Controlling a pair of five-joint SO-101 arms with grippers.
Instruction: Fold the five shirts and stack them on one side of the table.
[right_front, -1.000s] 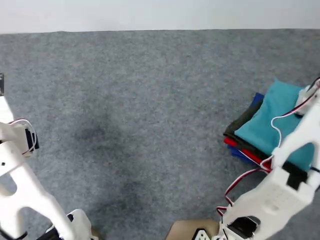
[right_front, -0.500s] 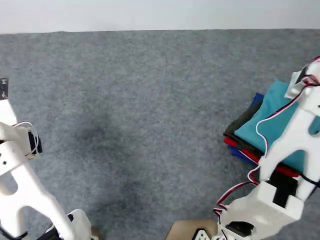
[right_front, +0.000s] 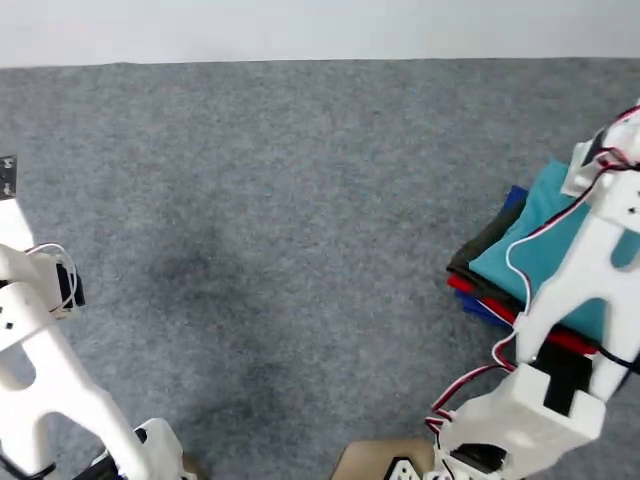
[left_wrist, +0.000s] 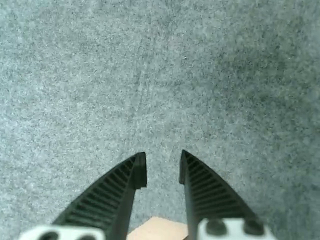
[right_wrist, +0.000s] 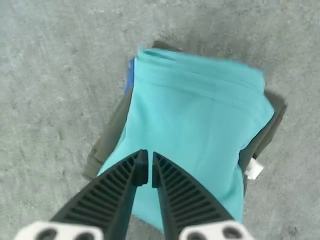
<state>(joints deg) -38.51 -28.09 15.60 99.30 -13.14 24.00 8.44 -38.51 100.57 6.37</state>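
From the high view I am looking down on the grey counter (right_front: 300, 200), where the stack of folded shirts (right_front: 500, 275) is sitting at the right-hand side: the teal shirt (right_front: 535, 250) is lying on top, with a dark shirt (right_front: 478, 250), a red shirt (right_front: 480, 298) and a blue shirt (right_front: 515, 197) peeking out under it. The right arm (right_front: 560, 330) is stretching over that stack, its red and white wires looping beside it, while the left arm (right_front: 40, 370) is standing at the near left corner, well apart from the shirts. A piece of cardboard (right_front: 375, 462) is showing at the near edge between the two arm bases. Through the left wrist view I am seeing the left tool (left_wrist: 162, 160) hanging over bare grey counter with its jaws narrowly apart and gripping nothing. Through the right wrist view I am seeing the right tool (right_wrist: 149, 155) hanging above the teal shirt, its jaws drawn almost together with nothing between them; the dark shirt is jutting out on both sides of the teal one, a blue edge is showing at one corner, and a white tag (right_wrist: 253, 171) is sticking out at the stack's side.
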